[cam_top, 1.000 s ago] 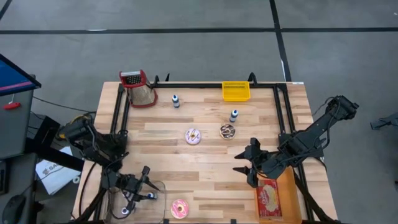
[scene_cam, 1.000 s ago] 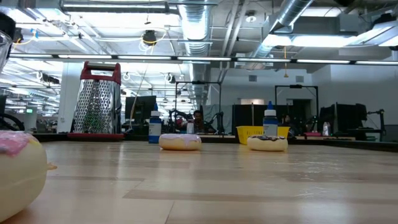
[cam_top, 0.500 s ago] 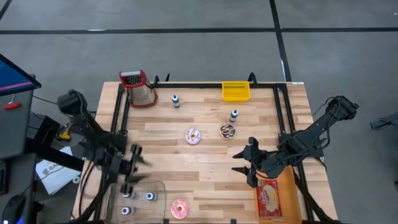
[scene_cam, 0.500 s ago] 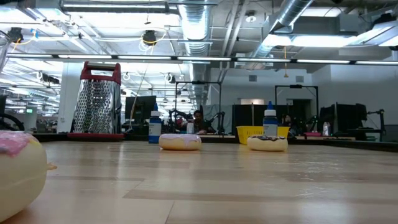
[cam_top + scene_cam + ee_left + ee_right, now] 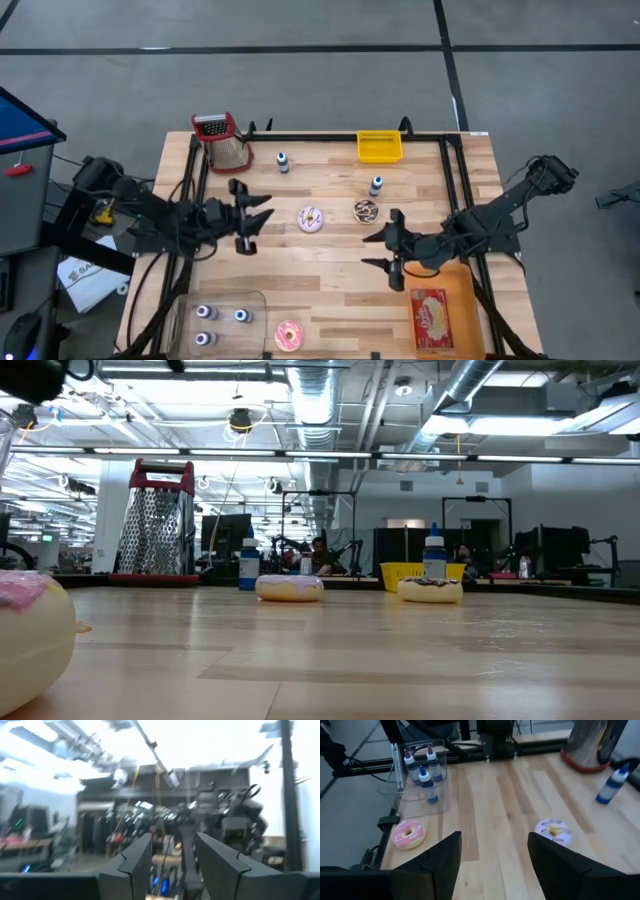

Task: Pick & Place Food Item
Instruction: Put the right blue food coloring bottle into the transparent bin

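A white-iced donut (image 5: 311,219) and a chocolate donut (image 5: 366,211) lie mid-table, both also in the low view (image 5: 290,588) (image 5: 431,590). A pink donut (image 5: 289,335) lies at the near edge and shows in the right wrist view (image 5: 408,833). My left gripper (image 5: 250,215) hangs open above the table's left half, left of the white donut, tipped upward; its wrist view shows only the room past my left gripper (image 5: 172,865). My right gripper (image 5: 385,245) is open above the table, near of the chocolate donut, pointing toward the table's left; nothing sits in my right gripper (image 5: 492,865).
A clear container (image 5: 222,318) with three small bottles stands at the near left. A grater (image 5: 225,140) and a yellow bin (image 5: 380,147) stand at the far edge, and two bottles (image 5: 283,162) (image 5: 376,185) stand nearby. An orange tray (image 5: 460,300) with a packet lies near right.
My left gripper has risen from the clear container at the near left, swung toward the far edge and the table's middle, and tipped upward. The bottles stay in the container. My right gripper has shifted a little toward the table's far left and rolled.
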